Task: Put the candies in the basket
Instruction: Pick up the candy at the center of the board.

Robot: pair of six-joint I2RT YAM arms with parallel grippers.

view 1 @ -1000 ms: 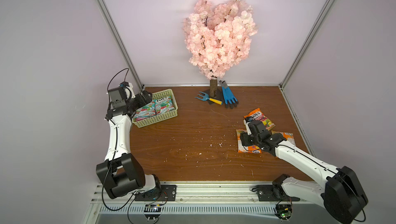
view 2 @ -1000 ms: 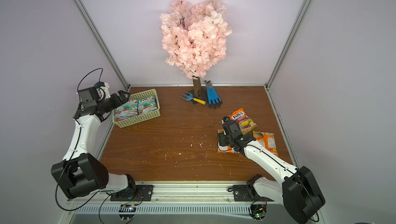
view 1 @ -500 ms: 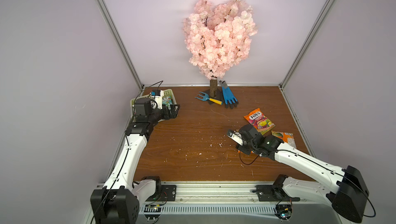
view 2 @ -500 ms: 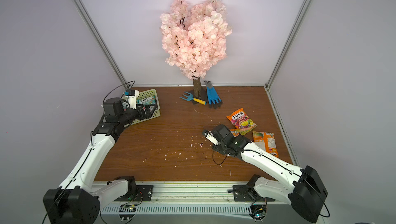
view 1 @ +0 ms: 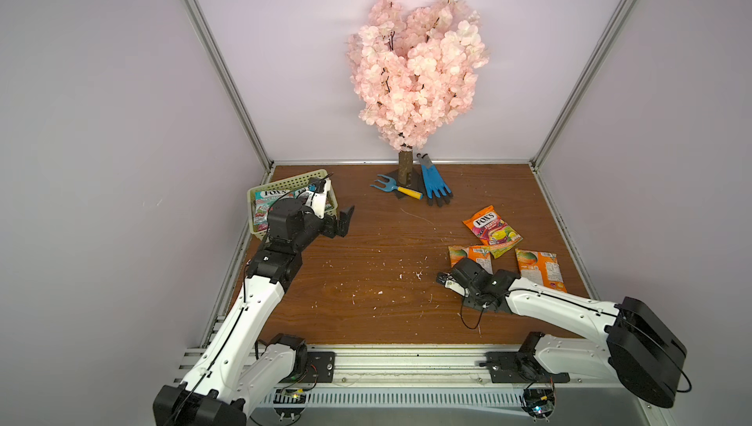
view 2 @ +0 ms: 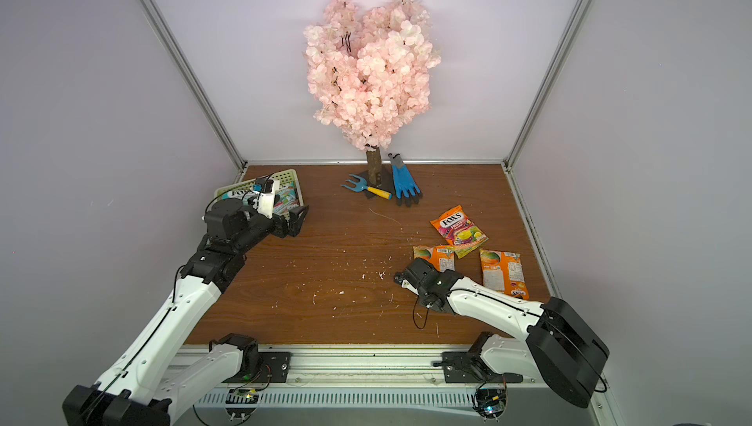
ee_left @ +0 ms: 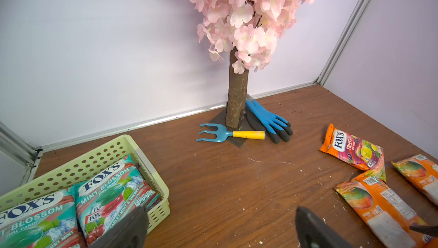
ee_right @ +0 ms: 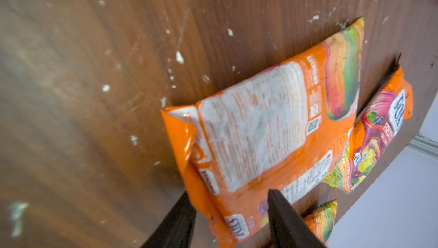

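Observation:
Three orange candies lie at the right of the table. One is face up (view 1: 492, 228) (view 2: 457, 226), one back up (view 1: 468, 253) (ee_right: 256, 126), and one further right (view 1: 539, 269). My right gripper (view 1: 472, 269) (ee_right: 231, 223) is open. Its jaws straddle the near end of the back-up bag, which lies flat on the wood. The pale yellow-green basket (view 1: 293, 179) (ee_left: 94, 161) sits at the back left and holds teal candies (view 1: 268, 200) (ee_left: 111, 187). My left gripper (view 1: 342, 222) (ee_left: 220, 235) hangs wide open and empty over bare wood, just right of the basket.
A pink blossom tree (view 1: 415, 78) stands at the back middle. A blue glove (view 1: 435, 185) and a blue garden fork with a yellow handle (view 1: 396, 190) lie at its foot. White crumbs (view 1: 407, 273) dot the wood. Walls close in the left, right and back.
My left arm has swung away from the basket, and its gripper now sits over the table to the basket's right. My right gripper has shifted to the near end of the back-up bag, and its jaws have narrowed.

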